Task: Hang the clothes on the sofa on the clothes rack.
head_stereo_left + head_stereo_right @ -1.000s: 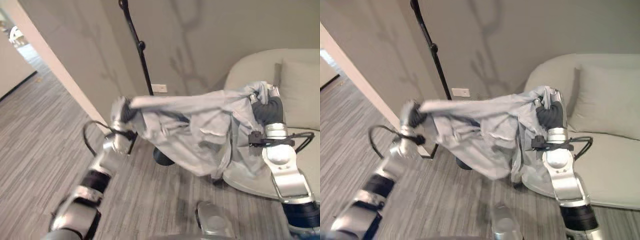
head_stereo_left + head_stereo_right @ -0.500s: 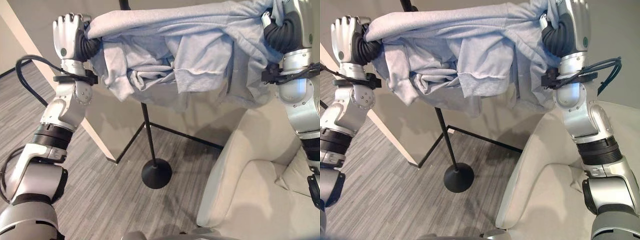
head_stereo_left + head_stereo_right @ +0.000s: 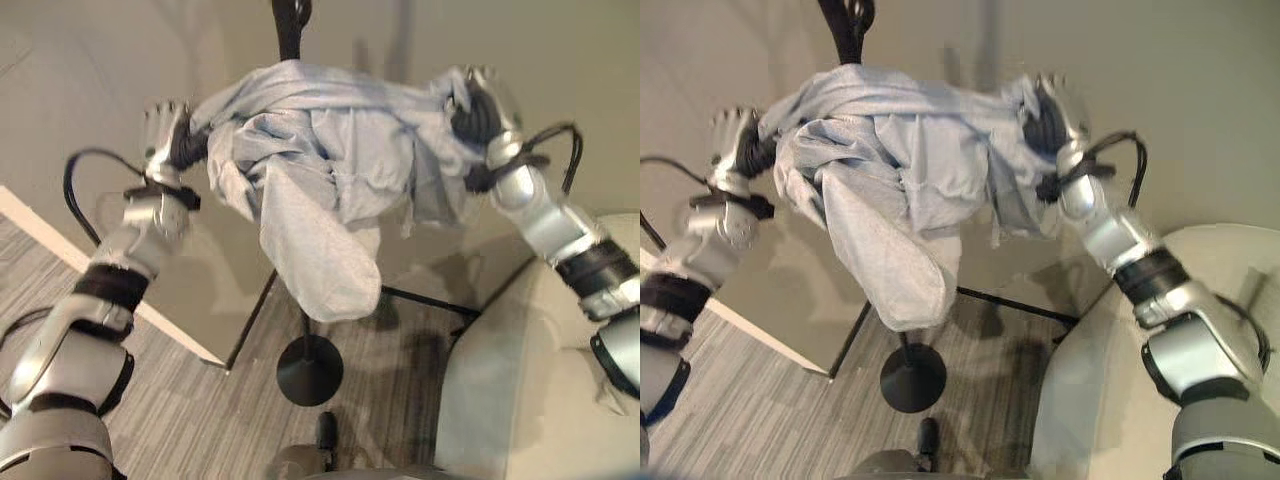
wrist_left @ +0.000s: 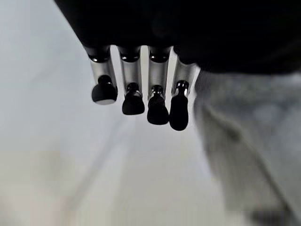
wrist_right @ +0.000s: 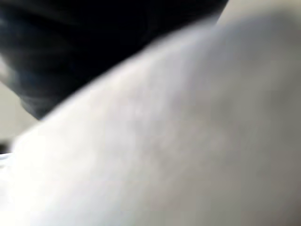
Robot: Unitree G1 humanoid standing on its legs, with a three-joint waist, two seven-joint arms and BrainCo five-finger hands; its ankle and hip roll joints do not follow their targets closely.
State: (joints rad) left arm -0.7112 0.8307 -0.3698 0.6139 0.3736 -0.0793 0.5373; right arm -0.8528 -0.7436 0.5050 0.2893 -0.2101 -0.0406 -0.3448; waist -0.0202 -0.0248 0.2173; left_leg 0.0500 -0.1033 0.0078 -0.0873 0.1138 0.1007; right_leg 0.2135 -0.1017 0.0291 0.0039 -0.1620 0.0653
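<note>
Both our arms are raised high toward the clothes rack (image 3: 291, 20), whose black pole rises against the grey wall and shows again lower down, running to its round black base (image 3: 309, 371) on the striped grey floor. Draped between our hands, a pale grey garment (image 3: 330, 170) hangs bunched in front of the pole, with one long fold drooping down in front of it well above the base. Our left hand (image 3: 164, 128) is at the garment's left end; in the left wrist view its fingers (image 4: 133, 92) curl downward in a row with the cloth just beside them, and from the head views they appear closed on the fabric's edge. Our right hand (image 3: 478, 100) is at the garment's right end, pressed into the cloth; the right wrist view is blurred grey fabric up close, so we cannot tell how its fingers sit. At the lower right, the cream sofa (image 3: 540, 390) stands near the rack's base, apart from the hanging garment
</note>
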